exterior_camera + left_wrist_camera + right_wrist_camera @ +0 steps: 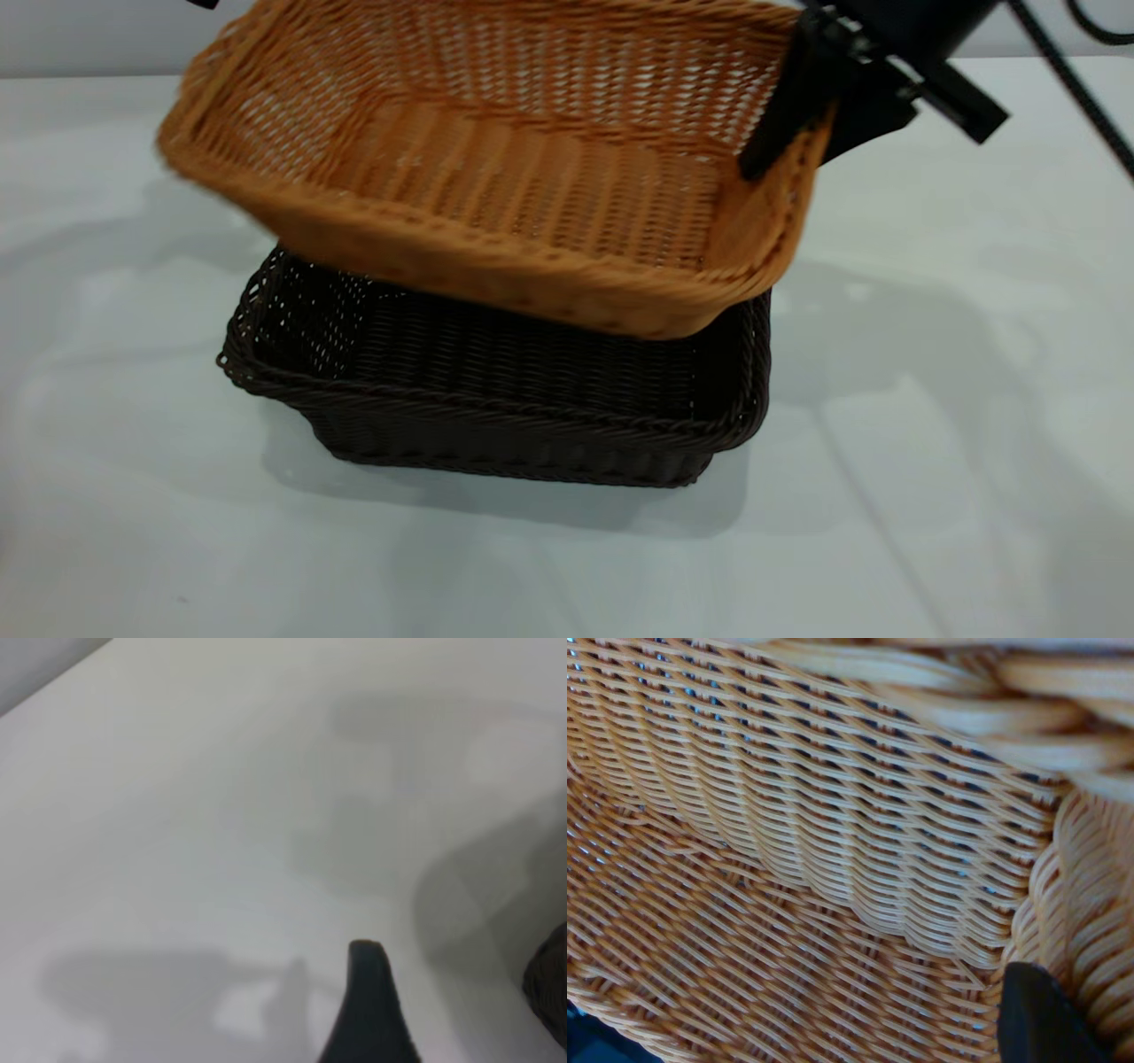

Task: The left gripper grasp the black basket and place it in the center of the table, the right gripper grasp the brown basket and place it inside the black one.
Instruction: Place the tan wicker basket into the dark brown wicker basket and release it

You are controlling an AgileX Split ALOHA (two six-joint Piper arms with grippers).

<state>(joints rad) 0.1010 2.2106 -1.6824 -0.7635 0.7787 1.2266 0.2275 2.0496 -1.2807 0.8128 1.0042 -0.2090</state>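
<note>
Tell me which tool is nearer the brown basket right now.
Right. The right tool is clamped on the brown basket at its right-hand rim, holding it tilted above the black basket. The left tool is off over bare table, away from it.

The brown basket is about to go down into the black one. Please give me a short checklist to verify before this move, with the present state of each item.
1. Right gripper shut on the brown basket rim: ok.
2. Black basket resting flat on the table: ok.
3. Brown basket above it: ok.
4. Brown basket level: not ok, tilted.
5. Left gripper away from both baskets: ok.
6. Black basket empty: cannot tell, partly hidden.
</note>
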